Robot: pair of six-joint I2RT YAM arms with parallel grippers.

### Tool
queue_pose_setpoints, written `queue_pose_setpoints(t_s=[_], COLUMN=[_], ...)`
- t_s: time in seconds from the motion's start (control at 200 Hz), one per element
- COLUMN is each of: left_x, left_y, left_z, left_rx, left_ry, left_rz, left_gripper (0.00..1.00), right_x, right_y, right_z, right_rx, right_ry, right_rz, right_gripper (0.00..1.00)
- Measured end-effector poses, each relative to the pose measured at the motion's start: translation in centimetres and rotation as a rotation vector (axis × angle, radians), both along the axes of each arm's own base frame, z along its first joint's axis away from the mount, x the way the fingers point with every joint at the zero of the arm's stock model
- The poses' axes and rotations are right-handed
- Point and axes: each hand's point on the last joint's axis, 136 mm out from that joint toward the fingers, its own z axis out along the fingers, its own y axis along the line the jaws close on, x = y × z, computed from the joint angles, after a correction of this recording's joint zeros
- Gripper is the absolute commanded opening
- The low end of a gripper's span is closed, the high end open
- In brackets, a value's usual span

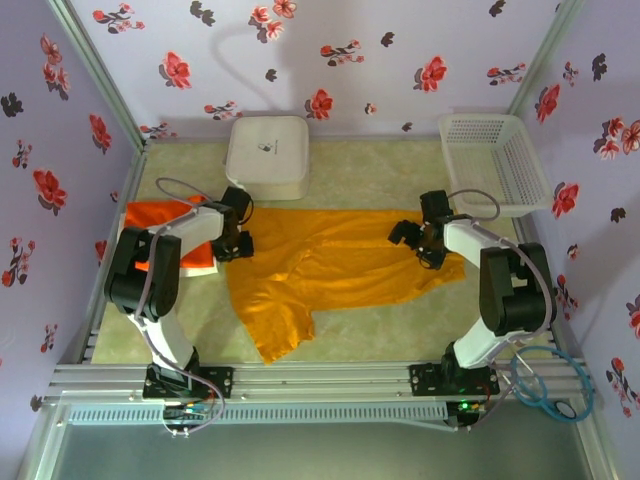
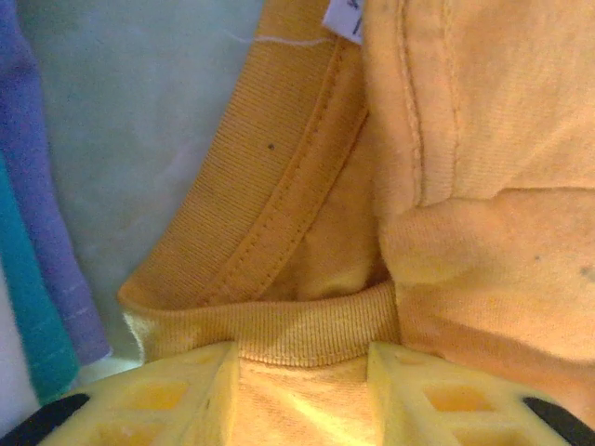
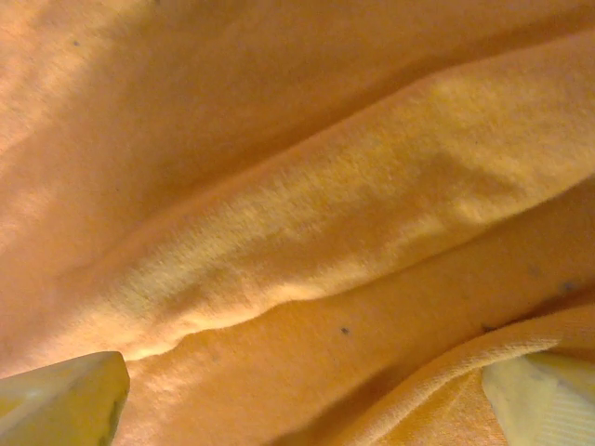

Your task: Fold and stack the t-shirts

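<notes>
The mustard yellow t-shirt point(image 1: 330, 270) lies spread and rumpled across the middle of the table. My left gripper point(image 1: 238, 245) is low over its left edge. In the left wrist view the ribbed collar point(image 2: 307, 330) lies flat between the two yellow fingers point(image 2: 186, 400), and the left gripper point(image 2: 302, 390) is partly open around it. My right gripper point(image 1: 415, 240) rests on the shirt's right part. Up close the right gripper point(image 3: 302, 409) stands wide open over a fold of the cloth point(image 3: 307, 232). A folded red-orange t-shirt point(image 1: 160, 215) lies at the far left with a white t-shirt point(image 1: 198, 268) edge beneath it.
A white rounded plastic box point(image 1: 268, 155) stands at the back centre. A white lattice basket point(image 1: 495, 160) sits at the back right. Floral walls close in three sides, and a metal rail point(image 1: 320, 380) runs along the near edge.
</notes>
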Motion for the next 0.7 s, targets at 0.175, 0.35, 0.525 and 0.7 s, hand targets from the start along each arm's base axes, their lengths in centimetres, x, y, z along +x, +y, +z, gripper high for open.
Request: queue_pose_setpoints(t_s=[0.175, 0.35, 0.525, 0.7], left_x=[0.3, 0.2, 0.0, 0.0], left_y=[0.1, 0.2, 0.2, -0.2], left_z=[0.2, 0.2, 0.7, 3.1], left_rx=[0.001, 0.004, 0.004, -0.034], left_ry=[-0.008, -0.002, -0.001, -0.054], left_rz=[-0.010, -0.016, -0.020, -0.024], left_gripper=[0.40, 0.40, 0.42, 0.45], right_x=[0.0, -1.7, -3.2, -4.4], right_y=[0.1, -0.3, -0.6, -1.3], right_z=[0.1, -0.1, 0.1, 0.7], right_rx=[0.000, 0.001, 0.010, -0.026], right_ry=[-0.006, -0.009, -0.014, 0.018], right_rz=[0.002, -0.020, -0.048, -0.052], right_gripper=[0.99, 0.98, 0.97, 0.99])
